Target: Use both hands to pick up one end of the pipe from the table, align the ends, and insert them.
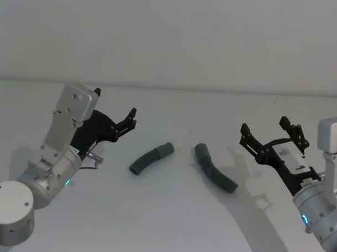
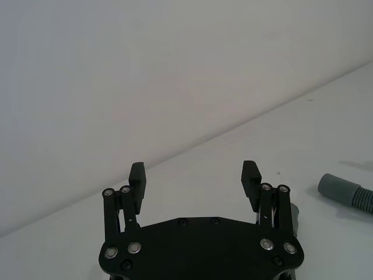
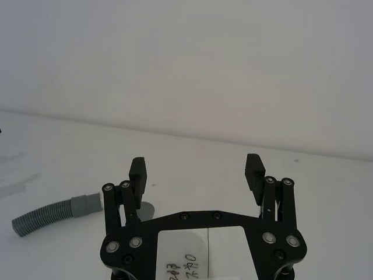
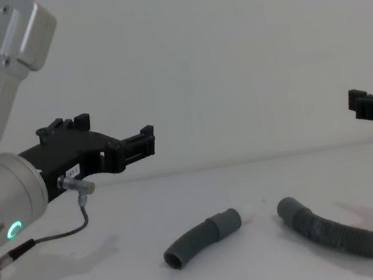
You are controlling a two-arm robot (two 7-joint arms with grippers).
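Two dark grey pieces of the pipe lie on the white table (image 1: 170, 225). The shorter curved piece (image 1: 150, 159) (image 4: 199, 239) is on the left and the longer piece (image 1: 215, 174) (image 4: 328, 229) on the right, their smooth cuff ends facing each other with a gap between. My left gripper (image 1: 131, 118) (image 2: 193, 169) (image 4: 145, 141) hovers open above the table, left of the short piece. On the far side of the longer piece my right gripper (image 1: 264, 125) (image 3: 196, 163) (image 4: 365, 103) hangs open and empty. One ribbed piece with its cuff (image 3: 52, 214) lies beyond the right gripper.
A plain pale wall (image 1: 171, 37) rises behind the table's far edge. A thin cable (image 4: 59, 235) loops under the left wrist. Another cuff (image 2: 344, 192) lies off to the side in the left wrist view.
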